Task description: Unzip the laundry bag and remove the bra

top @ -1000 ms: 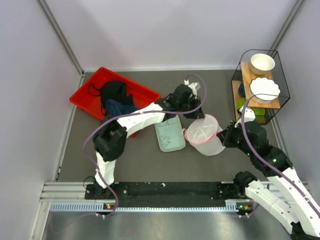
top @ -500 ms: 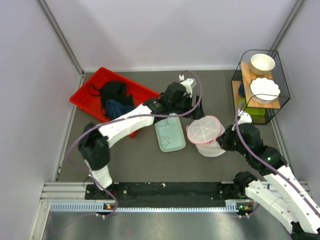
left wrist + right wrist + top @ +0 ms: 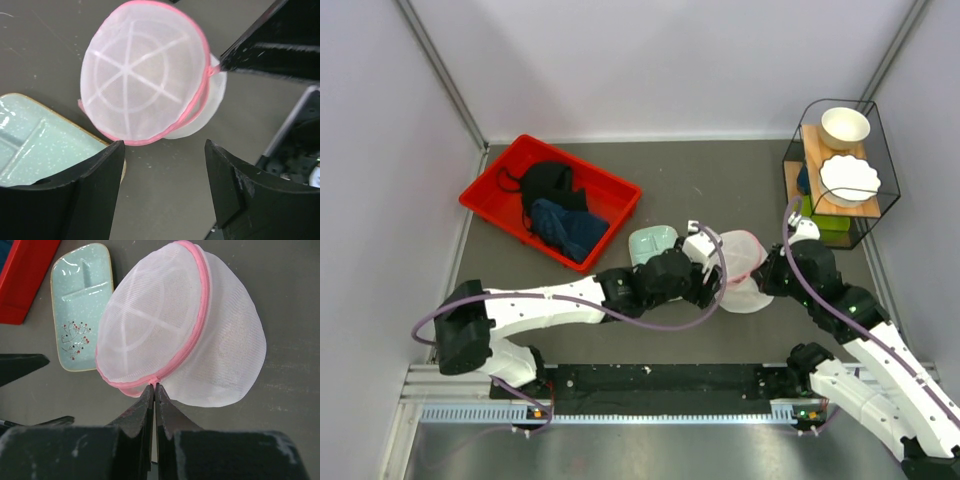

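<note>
The right gripper [image 3: 154, 386] pinched the pink zipper trim of the laundry bag [image 3: 190, 325], while the left gripper [image 3: 162, 150] hung spread just beside it.

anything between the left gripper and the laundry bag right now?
Nothing: in the left wrist view only a bare strip of table separates the open left gripper from the laundry bag. The mint tray lies off to one side.

One high rear overhead view, two close wrist views, all sharing the laundry bag [image 3: 145, 90]
</note>
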`<control>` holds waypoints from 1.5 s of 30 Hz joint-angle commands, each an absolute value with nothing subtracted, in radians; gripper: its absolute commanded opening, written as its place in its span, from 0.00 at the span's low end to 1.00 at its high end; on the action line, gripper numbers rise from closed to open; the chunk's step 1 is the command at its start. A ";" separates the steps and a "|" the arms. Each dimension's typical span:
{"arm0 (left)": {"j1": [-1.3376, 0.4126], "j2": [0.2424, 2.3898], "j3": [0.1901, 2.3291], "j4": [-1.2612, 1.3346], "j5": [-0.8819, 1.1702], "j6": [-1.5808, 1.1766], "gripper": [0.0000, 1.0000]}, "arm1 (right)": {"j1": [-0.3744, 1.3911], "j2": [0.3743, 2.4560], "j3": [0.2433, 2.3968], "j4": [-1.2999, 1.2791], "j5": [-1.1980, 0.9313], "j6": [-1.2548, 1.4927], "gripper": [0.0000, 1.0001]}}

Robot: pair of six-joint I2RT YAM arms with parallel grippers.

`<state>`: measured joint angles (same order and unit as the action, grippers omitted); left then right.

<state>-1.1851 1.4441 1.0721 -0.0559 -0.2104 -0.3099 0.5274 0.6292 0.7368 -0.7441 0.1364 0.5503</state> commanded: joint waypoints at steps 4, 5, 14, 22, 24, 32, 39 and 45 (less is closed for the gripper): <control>-1.230 1.425 0.947 0.282 -0.279 -0.138 0.77 | 0.526 0.632 0.792 -0.706 0.144 0.534 0.00; -1.239 1.430 0.937 0.304 -0.278 -0.130 0.79 | 0.526 0.634 0.792 -0.706 0.143 0.531 0.00; -1.345 1.537 0.834 0.637 -0.403 0.024 0.86 | 0.520 0.640 0.805 -0.704 0.127 0.523 0.00; -1.374 1.674 0.953 0.607 -0.569 0.038 0.82 | 0.517 0.640 0.813 -0.704 0.120 0.517 0.00; -1.374 1.686 0.965 0.620 -0.590 0.032 0.80 | 0.517 0.641 0.811 -0.704 0.118 0.517 0.00; -1.373 1.762 1.011 0.646 -0.592 0.029 0.66 | 0.515 0.637 0.802 -0.704 0.117 0.517 0.00; -1.373 1.764 1.012 0.650 -0.591 0.034 0.67 | 0.506 0.634 0.802 -0.706 0.112 0.515 0.00; -1.373 1.763 1.006 0.644 -0.612 0.075 0.13 | 0.502 0.635 0.805 -0.704 0.098 0.519 0.00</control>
